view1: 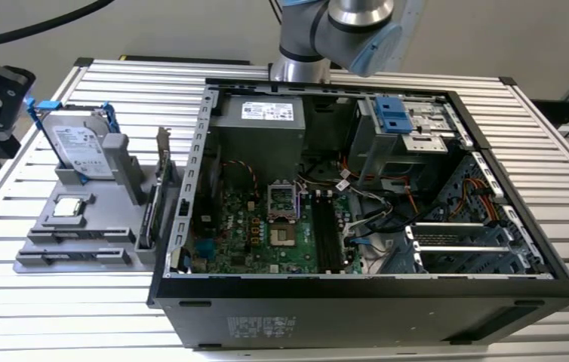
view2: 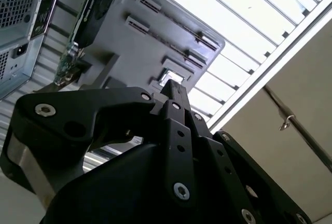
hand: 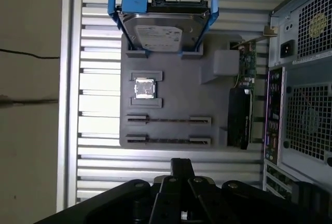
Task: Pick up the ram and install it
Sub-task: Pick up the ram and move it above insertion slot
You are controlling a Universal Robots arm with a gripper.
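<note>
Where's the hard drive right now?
At the exterior view's left, the hard drive stands on the grey fixture, beside the open computer case.

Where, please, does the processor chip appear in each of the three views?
Exterior view: processor chip in the grey holder, at the exterior view's left of the computer case.
First wrist view: chip in the holder's pocket, near the hard drive.
Second wrist view: chip in that same pocket.
Shared landmark: the upright expansion card at the holder's edge.

Exterior view: arm [view1: 350, 30] cut off at top edge; card [view1: 167, 181] partly hidden behind PC case [view1: 365, 317]. In both wrist views hand [hand: 181, 164] runs off-frame. Holder slots [hand: 168, 121] (ram in them?) too small to tell.
</note>
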